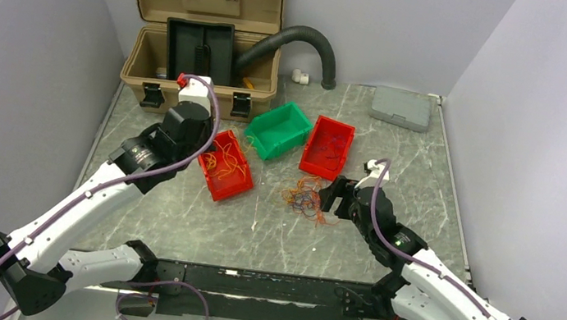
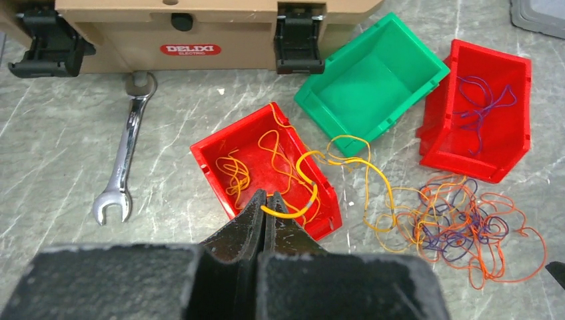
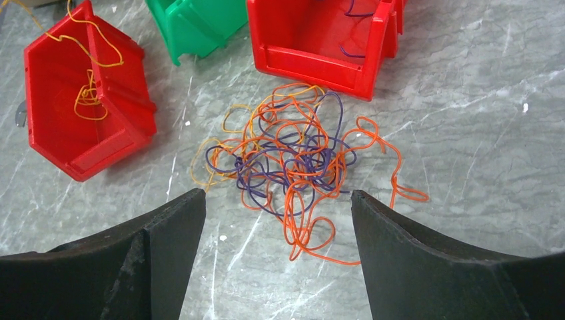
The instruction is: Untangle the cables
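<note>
1. One bench (image 1: 270,233) with a grey marbled top carries everything.
2. One tan toolbox (image 1: 143,67) stands open at the bench's far-left corner, lid up.
3. There are two arms.
   - The left gripper (image 2: 264,203) hangs over the far-left edge of the left red bin. Its fingers are pressed together, pinching one yellow strand (image 2: 293,212).
   - The right gripper (image 3: 278,195) hovers just on the right side of the tangle, jaws spread wide with nothing between them.
4. One black corrugated hose (image 1: 313,36) arches out of the toolbox and comes down on the bench's far edge.
5. One flat grey case (image 1: 401,107) lies at the far-right corner.
6. Three bins sit in a row across the middle of the bench.
   - Two are red: the left red bin (image 1: 220,189) and the right red bin (image 1: 314,164).
   - One green bin (image 1: 277,130) sits between them.
7. One tangle of cables (image 3: 293,157), orange, purple and yellow, lies on the bare bench just in front of the right red bin.
8. One silver wrench (image 2: 123,160) lies beside the toolbox's front, left of the left red bin.
9. There are loose strands.
   - A few orange-yellow strands (image 2: 233,175) lie in the left red bin.
   - A few purple strands (image 2: 481,107) lie in the right red bin.
   - The pinched yellow strand runs over the left red bin's right wall and into the tangle.
</note>
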`<state>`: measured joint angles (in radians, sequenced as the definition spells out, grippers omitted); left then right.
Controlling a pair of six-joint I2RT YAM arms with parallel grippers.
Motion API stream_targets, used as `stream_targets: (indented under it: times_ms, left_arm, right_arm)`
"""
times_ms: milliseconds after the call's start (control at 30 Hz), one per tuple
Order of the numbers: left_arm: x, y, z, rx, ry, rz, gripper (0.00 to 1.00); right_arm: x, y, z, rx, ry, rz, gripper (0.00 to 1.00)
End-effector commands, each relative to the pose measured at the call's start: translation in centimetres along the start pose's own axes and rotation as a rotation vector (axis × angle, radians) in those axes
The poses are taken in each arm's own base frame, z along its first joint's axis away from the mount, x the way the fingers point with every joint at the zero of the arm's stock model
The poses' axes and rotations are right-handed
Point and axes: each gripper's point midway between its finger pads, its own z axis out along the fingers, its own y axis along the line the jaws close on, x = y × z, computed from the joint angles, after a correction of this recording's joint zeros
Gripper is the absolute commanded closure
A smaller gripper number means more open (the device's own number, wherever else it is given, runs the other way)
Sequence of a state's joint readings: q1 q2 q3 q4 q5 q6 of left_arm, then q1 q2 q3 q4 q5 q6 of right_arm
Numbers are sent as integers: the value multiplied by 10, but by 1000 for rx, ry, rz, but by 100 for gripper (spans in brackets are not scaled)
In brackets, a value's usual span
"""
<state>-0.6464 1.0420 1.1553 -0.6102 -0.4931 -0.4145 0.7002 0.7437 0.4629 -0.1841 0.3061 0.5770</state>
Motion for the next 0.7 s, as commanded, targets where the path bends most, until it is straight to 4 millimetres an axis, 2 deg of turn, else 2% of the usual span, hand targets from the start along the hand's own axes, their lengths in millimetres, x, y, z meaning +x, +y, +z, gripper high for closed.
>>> stream_targets:
  times_ms: [0,133,367,667]
  left_arm:
    - [-21,9,-12,-35,-61,-60,100]
    - [-35,-3,-22,69,-129,-73,100]
    - [-61,-7,-39,101,-167,-70,100]
    - [-65,4,-36,31,-183,-87,100]
  right_arm:
    - [-13,9,-1,-21,-27,2,18]
    - [-15,12,0,-34,-29,12,18]
    - [-10,27,10,-105,-27,36,18]
    - [-44,57,28,-133,-43,-39,18]
